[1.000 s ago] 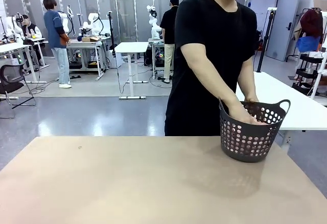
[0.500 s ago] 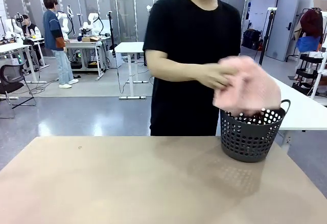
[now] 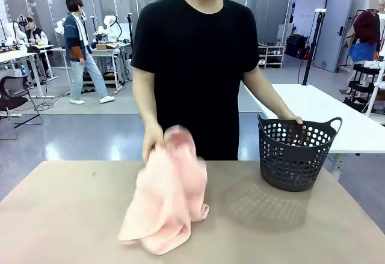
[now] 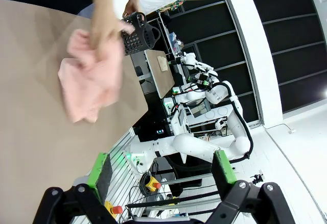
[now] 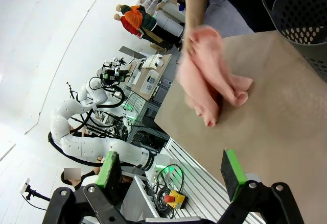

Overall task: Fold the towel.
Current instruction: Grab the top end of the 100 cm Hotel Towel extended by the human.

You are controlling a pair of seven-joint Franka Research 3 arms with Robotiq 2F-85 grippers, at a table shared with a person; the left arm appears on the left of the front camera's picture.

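Out of the basket (image 3: 295, 162), the towel (image 3: 165, 201) now lands bunched mid-table under a person's hand (image 3: 152, 144), slightly nearer the left gripper (image 4: 161, 167); it and the right gripper (image 5: 169, 167) gape wide, empty.

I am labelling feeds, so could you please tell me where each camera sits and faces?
Front: between the arms, facing across the table at the person's hand holding the towel.
Left wrist: on that arm, along the open left gripper toward the towel.
Right wrist: likewise, along the open right gripper.
All share towel, basket.
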